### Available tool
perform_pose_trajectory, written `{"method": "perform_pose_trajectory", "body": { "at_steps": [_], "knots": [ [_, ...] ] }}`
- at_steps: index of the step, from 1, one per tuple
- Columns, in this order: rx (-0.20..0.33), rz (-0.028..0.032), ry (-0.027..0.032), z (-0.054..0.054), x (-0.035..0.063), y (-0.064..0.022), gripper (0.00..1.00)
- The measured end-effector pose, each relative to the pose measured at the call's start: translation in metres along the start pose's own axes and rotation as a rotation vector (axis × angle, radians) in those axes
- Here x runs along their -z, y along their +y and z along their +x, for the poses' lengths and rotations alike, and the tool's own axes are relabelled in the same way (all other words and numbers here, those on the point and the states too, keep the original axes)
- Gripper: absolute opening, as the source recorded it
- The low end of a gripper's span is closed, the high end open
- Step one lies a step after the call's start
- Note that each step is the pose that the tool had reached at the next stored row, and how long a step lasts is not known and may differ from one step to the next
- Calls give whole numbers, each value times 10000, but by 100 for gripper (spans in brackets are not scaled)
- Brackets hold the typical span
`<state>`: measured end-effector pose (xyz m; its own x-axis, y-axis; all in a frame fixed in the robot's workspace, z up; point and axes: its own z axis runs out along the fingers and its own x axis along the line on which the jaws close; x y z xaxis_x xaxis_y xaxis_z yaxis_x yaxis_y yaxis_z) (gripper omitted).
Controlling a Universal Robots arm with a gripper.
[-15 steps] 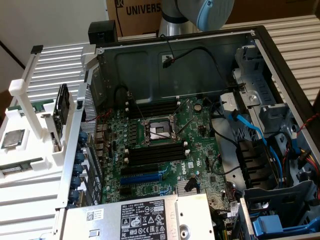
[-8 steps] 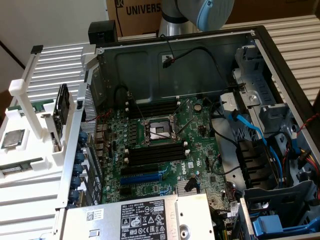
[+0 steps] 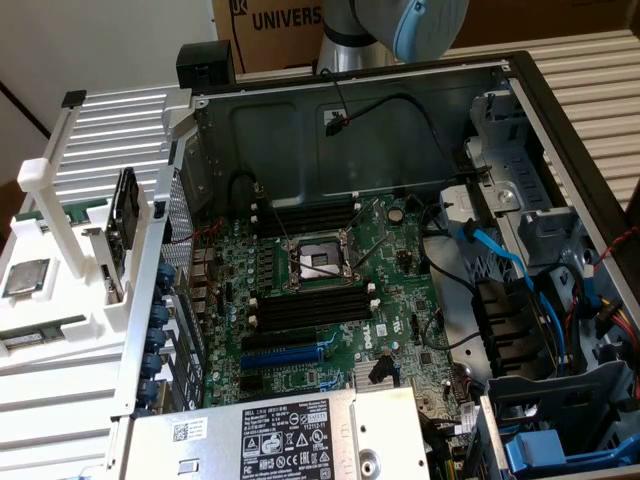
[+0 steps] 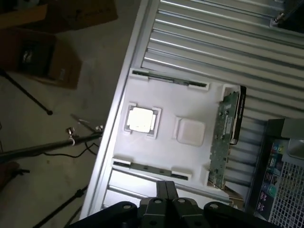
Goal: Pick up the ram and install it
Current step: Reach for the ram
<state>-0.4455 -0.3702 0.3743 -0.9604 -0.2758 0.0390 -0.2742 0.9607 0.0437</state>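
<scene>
Your gripper [image 4: 166,186] is closed tight w/ nothing in it, hanging over the white tray [image 4: 190,102] and clear of it. The ram [image 4: 152,168] stands upright in a holder on the tray's edge nearest the gripper, just beside the CPU chip [image 4: 140,118]. A 2nd stick [image 4: 168,80] sits on the tray's opposite edge. An upright card [image 4: 227,135] stands on the tray's side toward the PC case [image 3: 300,130].

The arm [image 3: 345,45] rises at the top edge of the exterior view, near the middle: a silver-grey tube, with a pale blue joint cap [image 3: 428,25] toward the exterior view's right. In the wrist view, the black gripper [image 4: 166,186] has its fingers pressed together, empty.
</scene>
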Motion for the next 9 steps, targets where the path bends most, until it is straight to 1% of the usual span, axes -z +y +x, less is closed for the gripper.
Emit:
{"method": "perform_pose_trajectory", "body": {
  "at_steps": [9],
  "knots": [
    [1642, 64, 72, 0, -6, 0, 10]
  ]
}}
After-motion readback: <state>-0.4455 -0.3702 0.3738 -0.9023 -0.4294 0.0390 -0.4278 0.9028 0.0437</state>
